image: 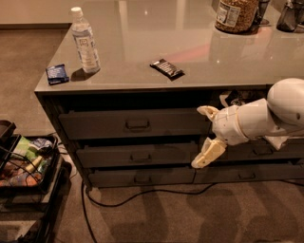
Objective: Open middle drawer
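Observation:
The middle drawer [109,155] is the dark grey front of medium height in the left column, with a small dark pull [141,157] at its centre. It sits under the taller top drawer [95,124] and above the slim bottom drawer [114,178]. Its front is nearly flush, and its inside is hidden. My gripper [204,134] is open, its cream fingers [207,153] spread one above the other. It hovers in front of the seam between the two drawer columns, to the right of the pull and not touching it.
On the countertop [199,47] are a water bottle [84,40], a blue packet [57,74], a snack bar [166,68] and a jar [236,14]. The top right drawer [232,98] is ajar behind my arm. A cart of snacks [23,161] stands at the left. A cable [142,192] lies on the carpet.

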### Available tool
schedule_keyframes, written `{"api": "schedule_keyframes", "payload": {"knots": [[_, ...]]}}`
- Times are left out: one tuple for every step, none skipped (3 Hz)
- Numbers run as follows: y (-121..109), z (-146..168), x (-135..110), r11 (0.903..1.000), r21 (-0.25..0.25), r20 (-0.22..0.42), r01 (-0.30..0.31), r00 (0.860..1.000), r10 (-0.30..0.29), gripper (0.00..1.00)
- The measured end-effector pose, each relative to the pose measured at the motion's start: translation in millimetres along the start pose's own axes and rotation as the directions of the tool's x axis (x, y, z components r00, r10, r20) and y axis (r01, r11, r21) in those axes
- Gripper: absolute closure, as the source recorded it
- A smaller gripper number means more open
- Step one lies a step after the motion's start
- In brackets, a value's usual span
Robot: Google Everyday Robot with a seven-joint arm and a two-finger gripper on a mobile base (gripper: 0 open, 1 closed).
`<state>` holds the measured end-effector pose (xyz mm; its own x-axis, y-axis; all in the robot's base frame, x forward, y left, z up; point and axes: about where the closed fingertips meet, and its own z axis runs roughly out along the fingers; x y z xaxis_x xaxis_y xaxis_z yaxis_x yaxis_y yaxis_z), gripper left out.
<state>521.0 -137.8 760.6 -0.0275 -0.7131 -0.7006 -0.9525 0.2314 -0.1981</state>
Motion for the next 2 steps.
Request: {"api": "schedule_keyframes", "payload": {"knots": [[0, 0, 0, 1.0000, -0.001, 0.000, 0.000, 1.000, 0.000, 0.00], [5, 17, 10, 0.9997, -0.024, 0.011, -0.003, 1.000, 0.003, 0.00]]}}
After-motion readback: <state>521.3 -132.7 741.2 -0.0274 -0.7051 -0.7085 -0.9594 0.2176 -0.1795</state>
